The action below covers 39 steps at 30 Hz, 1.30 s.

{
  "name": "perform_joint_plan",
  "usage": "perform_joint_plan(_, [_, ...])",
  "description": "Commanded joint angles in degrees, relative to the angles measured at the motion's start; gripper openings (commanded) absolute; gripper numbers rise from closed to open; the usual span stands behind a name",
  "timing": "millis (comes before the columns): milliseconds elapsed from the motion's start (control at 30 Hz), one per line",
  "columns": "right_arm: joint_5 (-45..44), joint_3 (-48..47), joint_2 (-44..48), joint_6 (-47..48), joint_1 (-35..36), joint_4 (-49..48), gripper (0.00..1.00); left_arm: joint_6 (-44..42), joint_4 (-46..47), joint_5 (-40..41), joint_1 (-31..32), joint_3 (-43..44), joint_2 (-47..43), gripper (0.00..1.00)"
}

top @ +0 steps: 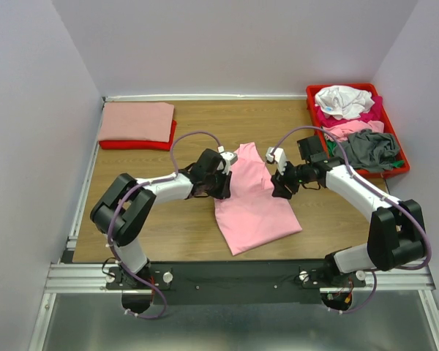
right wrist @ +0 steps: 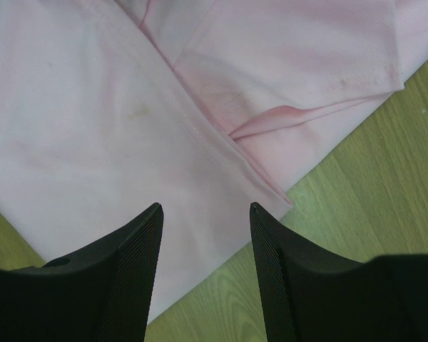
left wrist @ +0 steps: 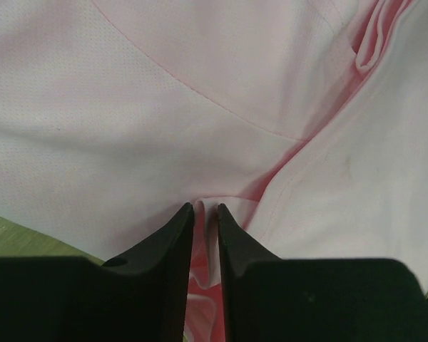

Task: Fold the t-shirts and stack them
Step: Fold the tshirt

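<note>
A light pink t-shirt [top: 254, 205] lies partly folded on the wooden table, its neck end toward the back. My left gripper [top: 224, 180] is at its left edge. In the left wrist view the gripper [left wrist: 205, 211] is shut on a raised fold of the pink cloth [left wrist: 128, 107]. My right gripper [top: 281, 184] hovers at the shirt's right edge. The right wrist view shows that gripper [right wrist: 205, 210] open over the hem of the pink shirt [right wrist: 93, 121], with nothing between its fingers. Folded salmon and red t-shirts [top: 136, 123] are stacked at the back left.
A red plastic tray [top: 388, 173] at the back right holds loose white [top: 344, 101], magenta, pink and grey [top: 372, 148] shirts. Bare wooden table [top: 161, 227] shows in front of the left arm. Walls close in on three sides.
</note>
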<state>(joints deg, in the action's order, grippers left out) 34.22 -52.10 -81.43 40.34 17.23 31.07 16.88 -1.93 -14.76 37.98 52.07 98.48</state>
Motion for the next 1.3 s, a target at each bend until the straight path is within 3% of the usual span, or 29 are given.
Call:
perform_joint_plan(0, [1.38, 0.68, 0.66, -0.44, -0.45, -0.57, 0.59, -1.06, -1.41, -1.93, -0.18, 1.54, -2.76, 0.22])
perform_joint_plan(167, [1.47, 0.68, 0.74, -0.52, -0.45, -0.57, 0.59, -1.06, -1.41, -4.65, -0.18, 2.59, -3.38, 0.06])
perform_joint_plan(267, [1.55, 0.68, 0.74, -0.52, -0.62, -0.57, 0.59, -1.41, -1.58, -6.15, -0.18, 2.94, -3.12, 0.05])
perform_joint_plan(333, [1.55, 0.68, 0.83, -0.44, -0.62, -0.57, 0.59, -1.85, -1.49, -7.2, -0.18, 2.95, -2.77, 0.0])
perform_joint_plan(733, [1.64, 0.77, 1.18, -0.35, -0.89, -0.57, 0.59, -5.46, -1.67, -16.78, -0.18, 8.73, 5.32, 0.0])
perform_joint_plan(900, [1.91, 1.03, 1.36, -0.43, -0.97, -0.57, 0.59, -5.9, -2.55, -16.7, -0.18, 11.29, 6.82, 0.0])
perform_joint_plan(1267, [1.99, 1.12, 1.36, -0.08, -1.15, -0.57, 0.59, -6.33, 5.62, -23.02, -0.71, 4.88, 1.8, 0.0])
